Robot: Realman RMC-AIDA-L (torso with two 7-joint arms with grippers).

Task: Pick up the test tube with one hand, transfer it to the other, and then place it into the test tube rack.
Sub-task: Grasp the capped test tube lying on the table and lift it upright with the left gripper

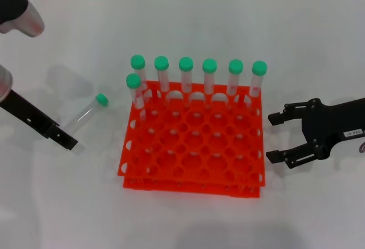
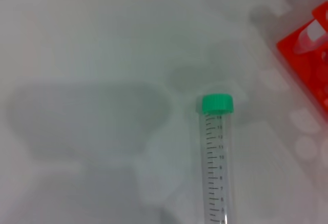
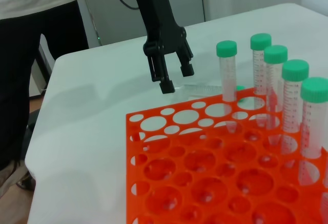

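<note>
A clear test tube with a green cap lies on the white table left of the orange test tube rack. It also shows in the left wrist view and, partly, in the right wrist view. My left gripper, black and unlabelled, is low at the tube's bottom end. In the right wrist view the left gripper is open, its fingers either side of that end. My right gripper, black with a white label, is open and empty just right of the rack.
Several green-capped tubes stand upright along the rack's back row, with one more in the second row at the left. A person in dark trousers stands beyond the table's far left edge.
</note>
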